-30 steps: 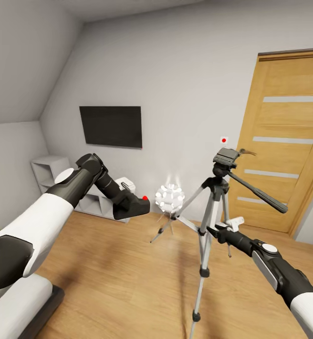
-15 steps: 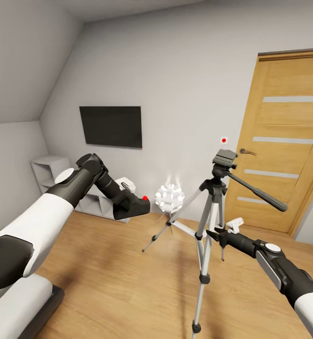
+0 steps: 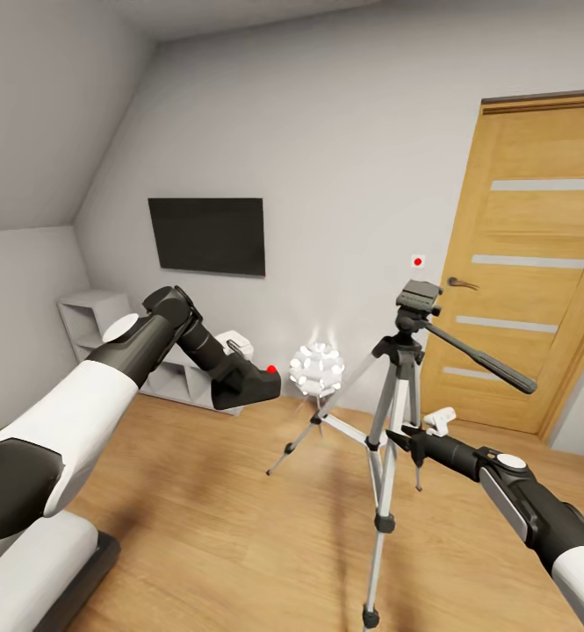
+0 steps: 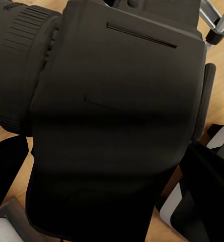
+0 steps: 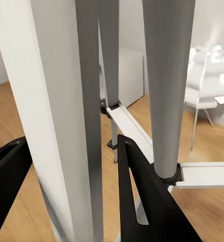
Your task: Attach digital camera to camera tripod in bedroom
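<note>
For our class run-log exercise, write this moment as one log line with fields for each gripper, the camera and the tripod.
left gripper: shut on digital camera | right gripper: around a leg of the camera tripod | tripod head: bare | camera: not mounted

no readable text, labels, brands or numbers anywhere, camera (image 4: 117, 121) body plain black, tripod (image 3: 395, 386) unmarked, door (image 3: 529, 263) and television (image 3: 207, 235) blank

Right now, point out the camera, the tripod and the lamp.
camera (image 3: 258, 384), head view, on its black body.
tripod (image 3: 417, 298), head view, on its black head.
lamp (image 3: 317, 369), head view, on its white ball cluster.
</note>
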{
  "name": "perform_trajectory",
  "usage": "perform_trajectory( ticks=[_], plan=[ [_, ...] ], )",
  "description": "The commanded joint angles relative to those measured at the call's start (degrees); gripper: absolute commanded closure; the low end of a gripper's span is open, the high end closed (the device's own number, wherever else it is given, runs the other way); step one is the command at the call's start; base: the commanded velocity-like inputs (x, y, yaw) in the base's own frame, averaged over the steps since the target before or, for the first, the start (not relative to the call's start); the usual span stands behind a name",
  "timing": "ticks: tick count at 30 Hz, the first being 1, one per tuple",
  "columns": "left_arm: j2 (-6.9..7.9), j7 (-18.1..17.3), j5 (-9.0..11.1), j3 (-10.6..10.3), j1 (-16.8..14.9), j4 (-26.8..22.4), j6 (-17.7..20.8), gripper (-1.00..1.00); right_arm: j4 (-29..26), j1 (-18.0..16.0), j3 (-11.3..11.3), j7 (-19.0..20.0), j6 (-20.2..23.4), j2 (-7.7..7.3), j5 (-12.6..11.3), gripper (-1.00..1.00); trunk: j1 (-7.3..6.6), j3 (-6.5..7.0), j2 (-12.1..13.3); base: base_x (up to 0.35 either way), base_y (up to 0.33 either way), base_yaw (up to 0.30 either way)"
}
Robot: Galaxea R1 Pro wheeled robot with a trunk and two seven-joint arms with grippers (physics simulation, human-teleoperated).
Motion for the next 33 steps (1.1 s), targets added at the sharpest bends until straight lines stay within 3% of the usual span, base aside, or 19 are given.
perform_trajectory(
  ticks=[1,13,18,25,33],
  plan=[
    [0.0,-0.54,-0.5,-0.13,-0.03,-0.07,0.6,1.0,-0.08,-0.04,0.08,0.1,0.6,-0.1,-1.0,1.0,0.02,-0.02,-0.06,0.0,0.0,0.0],
    [-0.24,-0.52,-0.5,-0.13,-0.03,-0.07,0.6,1.0,-0.06,-0.04,0.24,0.43,1.04,-0.25,-1.0,1.0,0.02,-0.02,-0.06,0.0,0.0,0.0],
    [-0.43,-0.55,-0.5,-0.13,-0.03,-0.07,0.6,1.0,-0.06,-0.04,0.26,2.73,2.43,-0.41,-1.0,1.0,0.02,-0.02,-0.06,0.0,0.0,0.0],
    [-0.56,-0.55,-0.5,-0.13,-0.03,-0.07,0.6,1.0,-0.05,-0.04,0.28,4.99,2.82,-2.22,-1.0,1.0,0.02,-0.02,-0.06,0.0,0.0,0.0],
    [-0.57,-0.55,-0.5,-0.13,-0.03,-0.07,0.6,1.0,0.02,-0.04,0.52,5.02,2.85,-2.39,-0.38,1.0,0.02,-0.02,-0.06,0.0,0.0,0.0]
  ],
)
